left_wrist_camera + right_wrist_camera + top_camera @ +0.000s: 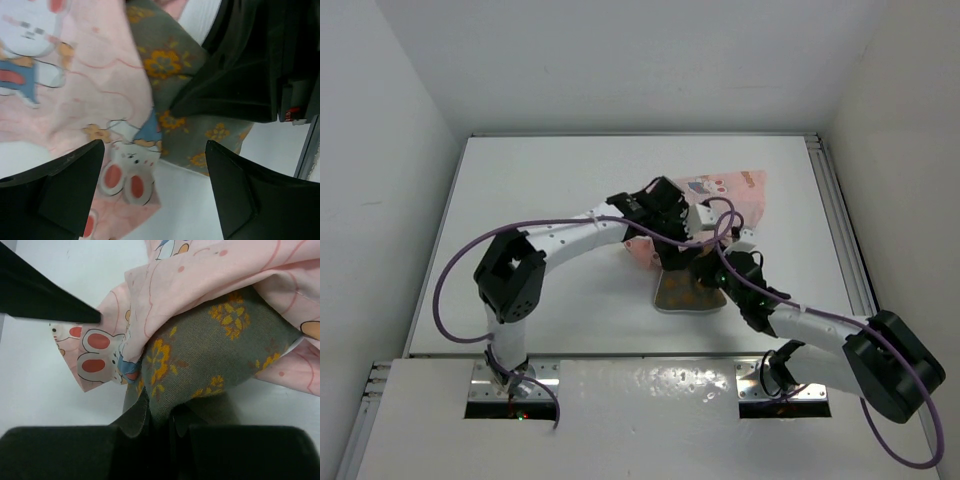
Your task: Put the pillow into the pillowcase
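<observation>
White table (pixel 542 190) under pillow (pixel 684 292), white walls (pixel 620 60)

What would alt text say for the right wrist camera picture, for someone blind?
The right gripper pinches the near end of the pillow; the pink rabbit-print pillowcase drapes over its far part, on a white table.

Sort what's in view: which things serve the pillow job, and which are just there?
Job: pillow, pillowcase, left gripper (open), right gripper (shut on the pillow).
Just there: table, walls.
</observation>
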Motion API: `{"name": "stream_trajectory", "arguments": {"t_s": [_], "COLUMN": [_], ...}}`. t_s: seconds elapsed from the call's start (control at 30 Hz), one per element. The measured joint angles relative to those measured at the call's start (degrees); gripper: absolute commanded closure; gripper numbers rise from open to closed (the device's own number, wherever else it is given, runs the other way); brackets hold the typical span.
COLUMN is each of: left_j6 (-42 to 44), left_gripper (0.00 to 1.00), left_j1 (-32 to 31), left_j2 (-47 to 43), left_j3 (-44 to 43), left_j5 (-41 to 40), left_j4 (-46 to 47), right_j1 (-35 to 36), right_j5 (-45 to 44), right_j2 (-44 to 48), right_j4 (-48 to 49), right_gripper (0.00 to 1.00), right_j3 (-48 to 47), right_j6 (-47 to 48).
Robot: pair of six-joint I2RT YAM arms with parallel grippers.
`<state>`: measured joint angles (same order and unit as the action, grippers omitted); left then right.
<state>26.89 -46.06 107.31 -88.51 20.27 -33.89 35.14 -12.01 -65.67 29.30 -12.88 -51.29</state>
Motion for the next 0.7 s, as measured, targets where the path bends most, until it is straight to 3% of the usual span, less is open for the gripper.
{"name": "stream_trajectory", "arguments": {"t_s": [0.13, 0.2, 0.23, 0.27, 0.37, 0.4, 0.7], "left_j6": [-0.42, -1.18, -2.03, -2.99, -5.09, -5.38, -6.27], "left_gripper": [0.19, 0.26, 0.33, 0.51, 0.81, 0.98, 1.0], "left_j1": [-0.85, -0.76, -0.76, -0.76, -0.76, -0.74, -0.7], "left_j2": [1.33, 1.97, 2.34, 2.64, 3.58, 3.74, 3.93], "left_j3": [5.38, 6.56, 7.08, 7.34, 7.63, 7.63, 0.72], "left_j5": [0.22, 0.31, 0.44, 0.48, 0.7, 0.72, 5.55], "left_j4": [3.69, 5.62, 7.13, 8.26, 10.78, 11.1, 3.28], "right_j1": [0.0, 0.0, 0.0, 0.0, 0.0, 0.0, -0.26], "right_j5": [0.07, 0.11, 0.17, 0.22, 0.26, 0.26, 0.57], "right_j2": [0.0, 0.0, 0.0, 0.0, 0.02, 0.0, 0.39], "right_j4": [1.27, 1.77, 2.05, 2.23, 2.43, 2.49, 2.78], "right_gripper": [1.0, 1.0, 1.0, 1.0, 1.0, 1.0, 1.0], "right_j3": [1.05, 1.49, 1.7, 1.88, 2.16, 2.27, 2.45], "right_j6": [-1.09, -1.53, -1.7, -1.9, -2.54, -2.73, -1.99]}}
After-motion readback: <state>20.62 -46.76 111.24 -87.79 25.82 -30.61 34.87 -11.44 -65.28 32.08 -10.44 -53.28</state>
